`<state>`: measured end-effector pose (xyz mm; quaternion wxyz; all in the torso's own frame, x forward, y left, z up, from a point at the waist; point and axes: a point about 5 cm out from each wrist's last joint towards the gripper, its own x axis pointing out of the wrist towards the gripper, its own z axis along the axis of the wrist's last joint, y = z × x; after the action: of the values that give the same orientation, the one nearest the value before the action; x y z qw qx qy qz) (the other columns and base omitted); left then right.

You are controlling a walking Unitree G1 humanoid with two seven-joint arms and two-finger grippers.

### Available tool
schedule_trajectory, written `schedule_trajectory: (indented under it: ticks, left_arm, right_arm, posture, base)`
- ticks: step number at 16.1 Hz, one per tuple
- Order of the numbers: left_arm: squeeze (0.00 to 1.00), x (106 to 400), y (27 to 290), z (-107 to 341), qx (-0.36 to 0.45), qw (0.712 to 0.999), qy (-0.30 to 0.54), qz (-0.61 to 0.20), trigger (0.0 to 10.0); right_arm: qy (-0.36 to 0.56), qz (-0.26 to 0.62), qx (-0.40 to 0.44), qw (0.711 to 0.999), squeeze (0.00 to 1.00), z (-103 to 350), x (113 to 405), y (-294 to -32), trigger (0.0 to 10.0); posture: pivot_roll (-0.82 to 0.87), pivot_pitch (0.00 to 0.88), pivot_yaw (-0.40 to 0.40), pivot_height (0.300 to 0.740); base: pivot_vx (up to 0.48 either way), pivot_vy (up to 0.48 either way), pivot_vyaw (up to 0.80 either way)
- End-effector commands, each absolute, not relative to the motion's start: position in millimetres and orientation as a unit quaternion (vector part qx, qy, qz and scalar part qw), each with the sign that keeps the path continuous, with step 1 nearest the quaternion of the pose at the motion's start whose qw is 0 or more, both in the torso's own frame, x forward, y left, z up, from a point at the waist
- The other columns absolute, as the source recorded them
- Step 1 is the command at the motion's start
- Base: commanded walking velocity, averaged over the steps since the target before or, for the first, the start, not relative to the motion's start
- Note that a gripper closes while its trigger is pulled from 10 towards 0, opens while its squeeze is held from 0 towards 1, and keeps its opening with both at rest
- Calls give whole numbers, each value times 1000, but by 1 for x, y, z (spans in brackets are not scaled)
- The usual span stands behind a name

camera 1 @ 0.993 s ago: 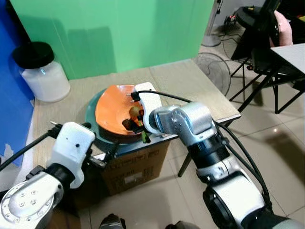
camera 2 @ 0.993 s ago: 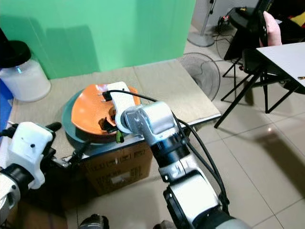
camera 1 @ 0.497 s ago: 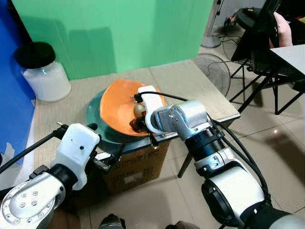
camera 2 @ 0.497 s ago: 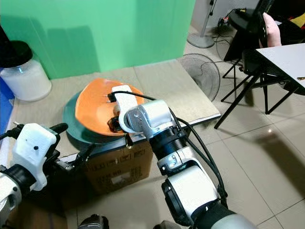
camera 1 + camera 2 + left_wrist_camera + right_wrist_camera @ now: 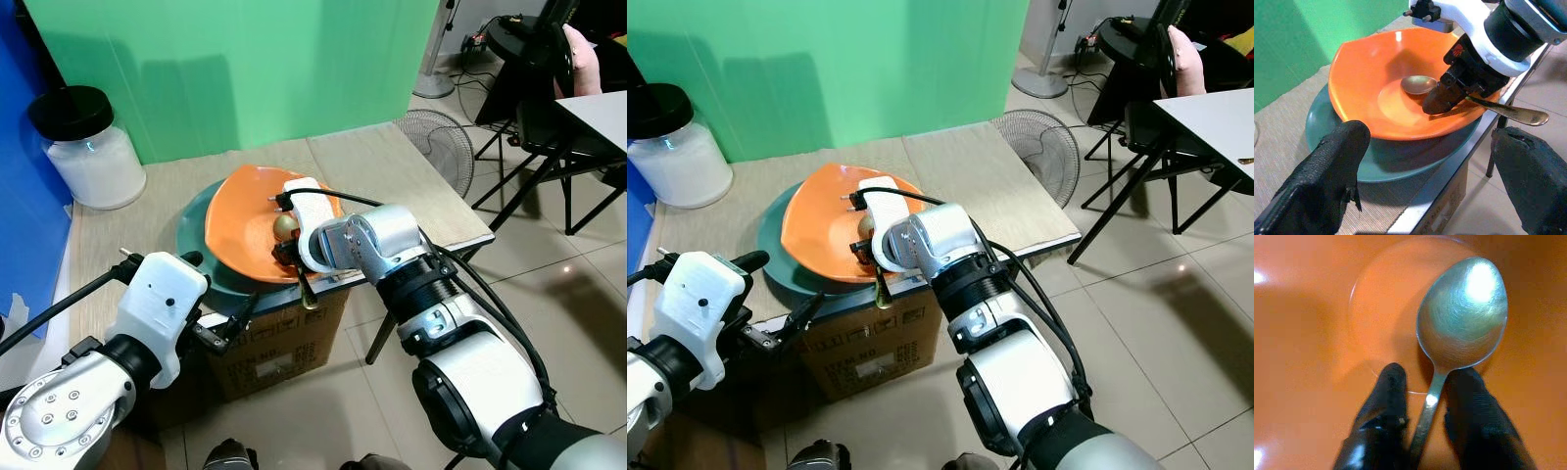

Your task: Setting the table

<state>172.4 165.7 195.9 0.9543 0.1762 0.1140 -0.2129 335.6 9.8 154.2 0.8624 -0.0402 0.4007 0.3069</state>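
Left wrist view, one spoon (image 5: 1419, 84), one orange bowl (image 5: 1366, 73), one teal plate (image 5: 1396, 164)

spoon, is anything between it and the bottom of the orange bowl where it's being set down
Nothing visible is in the way. The right gripper has its fingers open around the spoon's handle, with the spoon's head over the bare bottom of the orange bowl, which sits on the teal plate. The left gripper waits open, off the bowl.
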Motion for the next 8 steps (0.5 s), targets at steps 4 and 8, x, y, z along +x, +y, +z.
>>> schedule_trajectory:
  ticks: [4, 8]
  left_arm:
    - [0, 173, 164, 196, 180, 953, 113, -217, 10000]
    - [0, 174, 165, 196, 182, 953, 113, -216, 10000]
  right_arm:
    - [392, 323, -46, 860, 0, 162, 336, 22, 0]
    - [387, 327, -46, 861, 0, 163, 338, 23, 0]
  posture:
    - [32, 89, -49, 740]
    - [30, 83, -49, 740]
  base:
    - [0, 0, 0]
    - [0, 0, 0]
